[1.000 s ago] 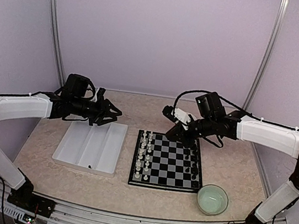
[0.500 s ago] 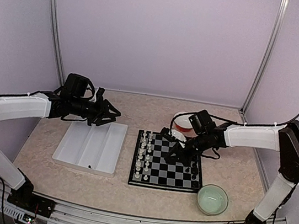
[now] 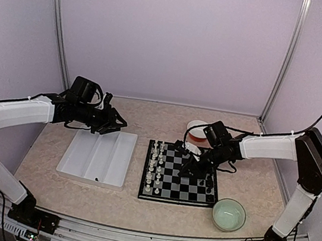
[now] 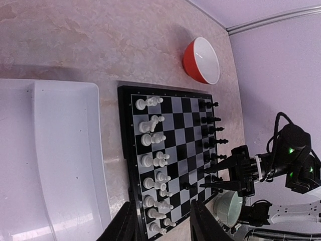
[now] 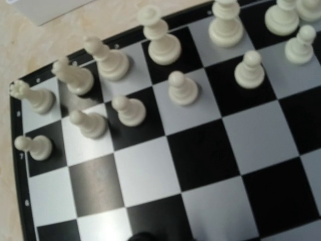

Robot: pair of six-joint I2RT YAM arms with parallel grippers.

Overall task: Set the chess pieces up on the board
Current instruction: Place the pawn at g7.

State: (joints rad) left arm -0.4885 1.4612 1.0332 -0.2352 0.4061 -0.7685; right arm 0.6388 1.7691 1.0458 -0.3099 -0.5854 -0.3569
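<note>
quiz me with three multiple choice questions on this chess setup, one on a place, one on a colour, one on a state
1. The green bowl sits: A just off the board's near right corner; B on the board's middle; C on the floor.
2. The far bowl is, outside: A blue; B red; C black.
3. The left gripper is: A shut on a pen; B resting on the board; C open and empty.
Answers: 1 A, the top view shows it beside that corner. 2 B, the left wrist view shows its red shell. 3 C, its fingers stand apart, nothing between.
</note>
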